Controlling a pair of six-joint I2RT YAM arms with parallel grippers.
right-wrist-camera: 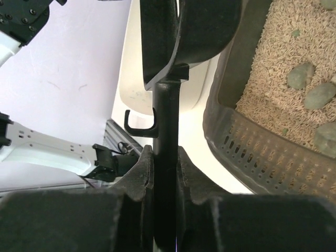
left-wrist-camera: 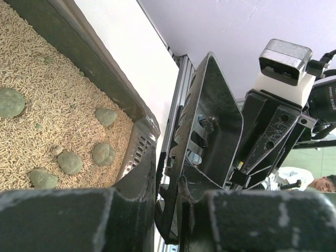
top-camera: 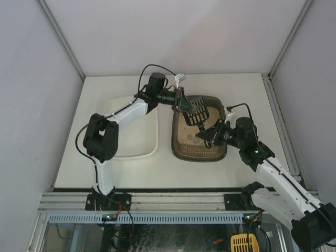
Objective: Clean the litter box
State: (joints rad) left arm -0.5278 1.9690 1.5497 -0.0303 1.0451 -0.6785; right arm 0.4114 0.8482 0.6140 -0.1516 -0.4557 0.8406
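Note:
The dark grey-brown litter box point(top-camera: 200, 156) holds beige litter with several grey-green clumps point(left-wrist-camera: 103, 153). A small black slotted scoop point(top-camera: 198, 111) hangs tilted over the box's far half. My left gripper point(top-camera: 182, 101) is shut on the scoop's slotted head edge point(left-wrist-camera: 210, 121), seen up close in the left wrist view point(left-wrist-camera: 168, 178). My right gripper point(top-camera: 209, 135) is shut on the scoop's thin handle point(right-wrist-camera: 165, 121), with the fingers point(right-wrist-camera: 142, 173) pressed on both sides. The box's perforated corner point(right-wrist-camera: 262, 157) lies just right of that gripper. No litter shows in the scoop.
A plain white tray point(top-camera: 131, 149) lies left of the litter box, under the left arm; its rim shows in the right wrist view point(right-wrist-camera: 137, 97). A metal rail point(top-camera: 168, 202) runs along the table's near edge. White walls enclose the table.

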